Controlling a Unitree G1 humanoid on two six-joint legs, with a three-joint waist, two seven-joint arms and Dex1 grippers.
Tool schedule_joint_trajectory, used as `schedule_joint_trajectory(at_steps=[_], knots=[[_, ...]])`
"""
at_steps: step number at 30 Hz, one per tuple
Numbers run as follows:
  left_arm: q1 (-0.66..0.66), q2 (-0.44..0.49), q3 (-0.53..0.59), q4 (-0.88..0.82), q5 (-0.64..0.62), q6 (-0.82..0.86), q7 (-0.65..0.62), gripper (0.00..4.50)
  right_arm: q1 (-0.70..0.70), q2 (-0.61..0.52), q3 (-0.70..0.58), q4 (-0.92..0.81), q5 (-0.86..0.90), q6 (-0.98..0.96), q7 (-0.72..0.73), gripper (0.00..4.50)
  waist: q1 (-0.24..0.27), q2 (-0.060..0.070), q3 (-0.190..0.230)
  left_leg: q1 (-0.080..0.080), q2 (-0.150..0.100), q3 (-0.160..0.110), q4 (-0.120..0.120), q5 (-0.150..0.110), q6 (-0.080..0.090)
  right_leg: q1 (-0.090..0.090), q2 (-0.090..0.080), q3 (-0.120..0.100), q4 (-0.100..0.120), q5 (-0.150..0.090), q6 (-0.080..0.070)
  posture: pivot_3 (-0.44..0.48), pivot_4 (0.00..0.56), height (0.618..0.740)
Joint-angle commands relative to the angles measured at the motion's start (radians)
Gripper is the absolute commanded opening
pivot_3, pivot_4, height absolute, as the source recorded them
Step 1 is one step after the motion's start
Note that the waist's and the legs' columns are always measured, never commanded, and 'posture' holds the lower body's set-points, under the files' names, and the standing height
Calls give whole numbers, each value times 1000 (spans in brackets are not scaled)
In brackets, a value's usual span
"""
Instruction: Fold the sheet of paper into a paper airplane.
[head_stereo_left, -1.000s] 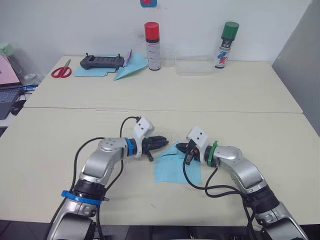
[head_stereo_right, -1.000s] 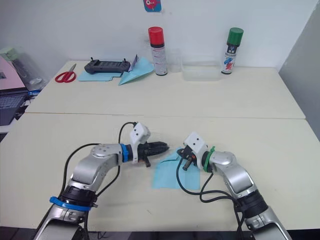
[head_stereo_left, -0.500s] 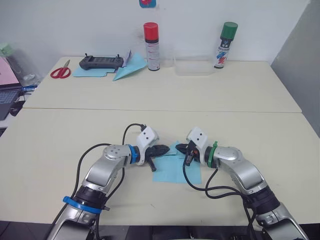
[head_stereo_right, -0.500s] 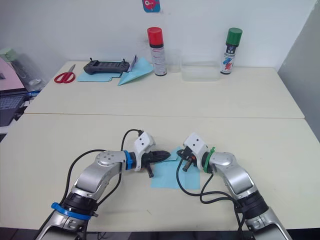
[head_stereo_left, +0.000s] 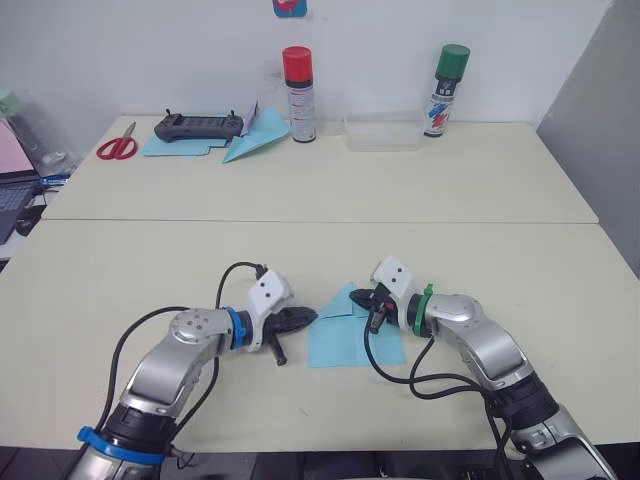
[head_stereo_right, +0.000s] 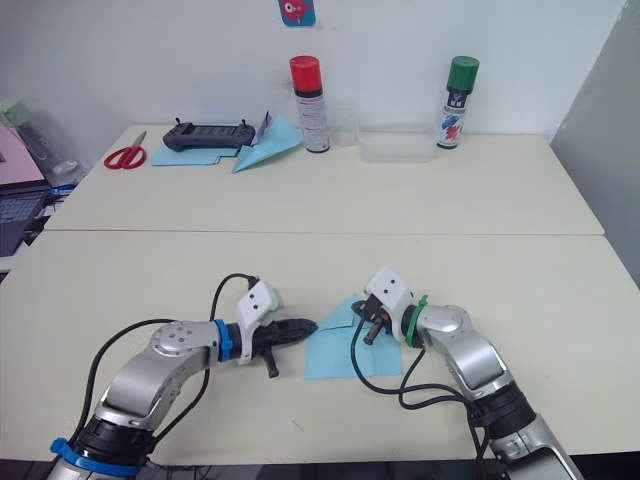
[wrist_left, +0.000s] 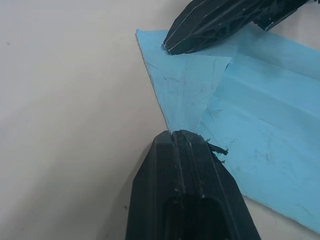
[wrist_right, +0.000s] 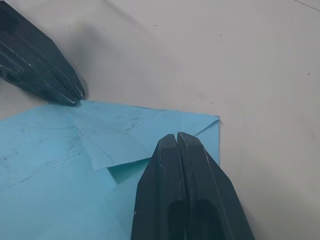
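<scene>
Cream table (head_stereo_left: 130, 260): the paper (head_stereo_left: 350, 340) lies flat between the grippers, one corner folded over. Left gripper (head_stereo_left: 308, 317), fingers pressed together, touches its left edge; right gripper (head_stereo_left: 360, 295), also closed, presses the fold.

The creased light-blue sheet of paper (head_stereo_left: 352, 335) is lying flat on the surface, one corner folded inward.
</scene>
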Motion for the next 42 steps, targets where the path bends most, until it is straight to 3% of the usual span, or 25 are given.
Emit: schedule_joint_trajectory(at_steps=[1,9,19,32,42], knots=[[-62,-8,57,-14,-53,23,1,14,5,-6,11,10,-8,3,15,0,1,0,0,0,0,0,0,0,0,0,0,0,0,0,0,0,150,740],[-115,-47,16,-34,-67,47,9,14,-1,-3,9,13,-9,4,14,0,-1,0,0,0,0,0,0,0,0,0,0,0,0,0,0,0,150,740],[-97,14,-168,82,145,-116,-12,14,-27,76,-50,7,38,-39,-17,0,1,0,0,0,0,0,0,0,0,-1,0,0,1,2,-3,0,150,740],[-117,7,-171,138,175,-178,-18,14,-58,84,20,105,-54,-30,-14,0,1,0,0,0,0,0,1,0,0,0,0,0,1,2,-2,0,150,740],[-127,0,-167,140,169,-163,-15,14,-78,62,-68,225,-117,-109,-156,0,2,0,0,11,0,1,1,0,0,9,0,1,1,1,-1,0,150,740]])
